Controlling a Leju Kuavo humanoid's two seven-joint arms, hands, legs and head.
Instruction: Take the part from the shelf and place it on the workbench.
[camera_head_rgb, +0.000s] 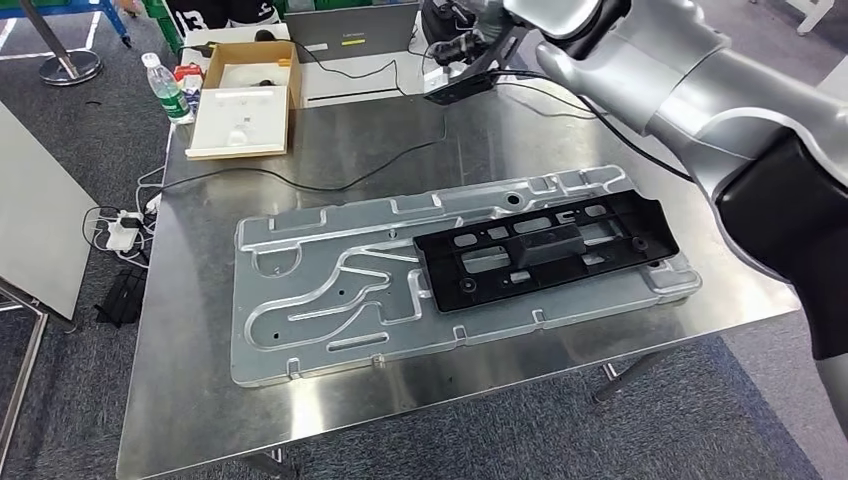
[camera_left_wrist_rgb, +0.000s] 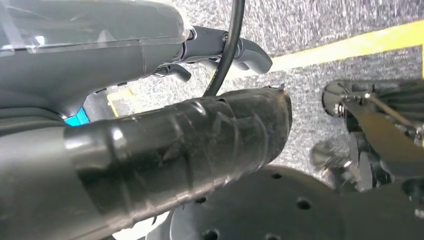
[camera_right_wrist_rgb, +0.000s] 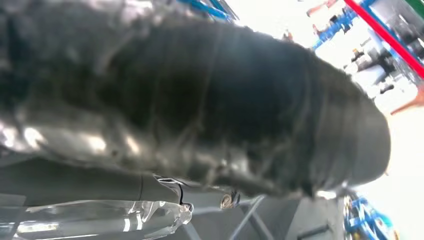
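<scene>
Left hand (camera_left_wrist_rgb: 190, 150) hangs over grey carpet, fingers apart and holding nothing. On the bench (camera_head_rgb: 200, 400), a cardboard box (camera_head_rgb: 250, 90) sits at the far left corner. Mid-bench lies a silver plate (camera_head_rgb: 330, 300), the black part (camera_head_rgb: 545, 250) resting on its right half. Right hand (camera_right_wrist_rgb: 225, 110): grip cannot be told.

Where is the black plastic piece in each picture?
Head view: the black piece lies on the right part of the silver tray on the metal table.
Left wrist view: not in it; floor with a yellow line.
Right wrist view: not in it.
Shared landmark: the right hand, top of the head view; its thumb close up in the right wrist view.
</scene>
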